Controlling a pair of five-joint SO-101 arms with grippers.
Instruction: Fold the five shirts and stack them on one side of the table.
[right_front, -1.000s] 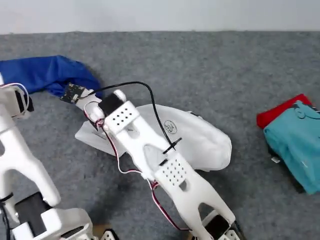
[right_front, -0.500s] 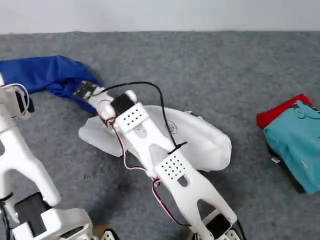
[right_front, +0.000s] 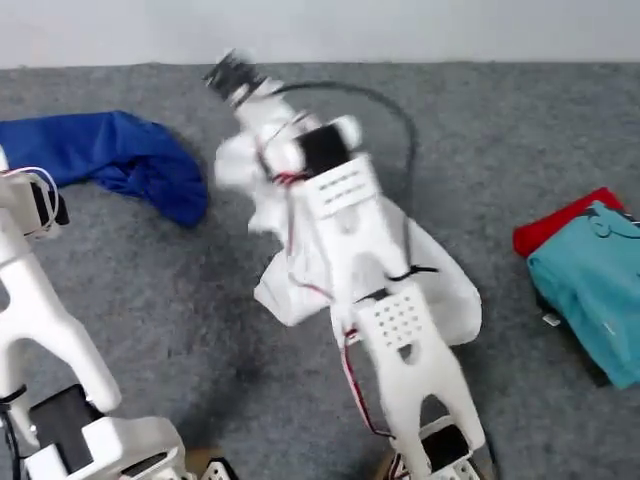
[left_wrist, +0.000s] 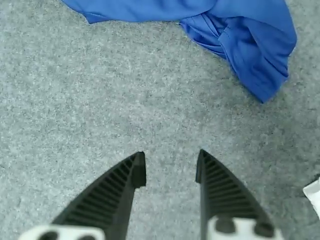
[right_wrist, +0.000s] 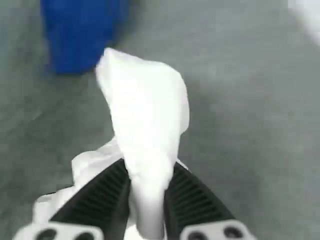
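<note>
Operator: Report the work surface and free room.

Technician: The desk (right_front: 500, 140) is covered in grey, carpet-like material. Its far edge meets a pale wall. Bare surface lies along that far edge, and also between the central shirt and the stack at the right side of the high view.

Operator: Report the shirts, largest item first.

Technician: The white shirt (right_front: 440, 290) lies near the middle of the desk, crumpled and unfolded. One end is raised off the surface and bunched at the tip of the right arm (right_front: 390, 320). The blue shirt (right_front: 110, 150) lies crumpled at the far left, apart from the white one, with grey surface between them. The teal shirt (right_front: 595, 290) is folded flat at the right edge and lies on the red shirt (right_front: 560, 225), which shows at the far side of the stack.

Operator: Report gripper status.

Technician: The right gripper (right_wrist: 147, 200) is clamped on a fold of the white shirt, and cloth stands up between its two black fingers. The left gripper (left_wrist: 170, 170) has its fingers apart with nothing between them. It sits over bare desk, near the blue shirt but not touching it.
</note>
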